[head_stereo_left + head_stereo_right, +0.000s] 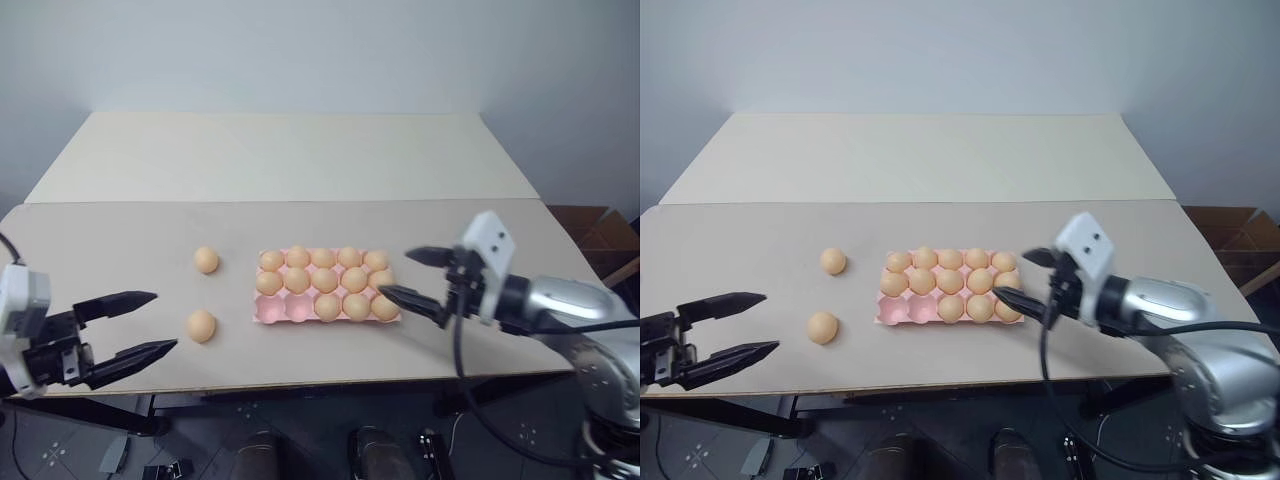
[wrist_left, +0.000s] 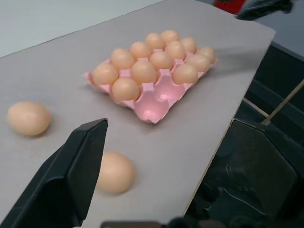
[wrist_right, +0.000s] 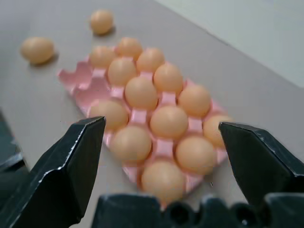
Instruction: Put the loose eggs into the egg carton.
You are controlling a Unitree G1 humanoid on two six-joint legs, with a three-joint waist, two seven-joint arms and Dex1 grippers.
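Observation:
The pink egg carton [image 1: 283,311] lies in the middle of the near table, filled with several eggs, and two cups at its front left corner are bare. Two loose eggs lie on the table to its left, one farther back [image 1: 206,260] and one nearer the front [image 1: 201,326]. My left gripper [image 1: 165,321] is open, just left of the nearer loose egg and apart from it. My right gripper [image 1: 394,274] is open at the carton's right end, nothing between its fingers. The right wrist view looks over the carton [image 3: 90,88] towards both loose eggs [image 3: 38,50] [image 3: 101,21].
A second, paler table [image 1: 290,155] butts against the far side of the near one. The near table's front edge [image 1: 300,382] runs just below both grippers. A brown cardboard box [image 1: 595,230] stands on the floor at the right.

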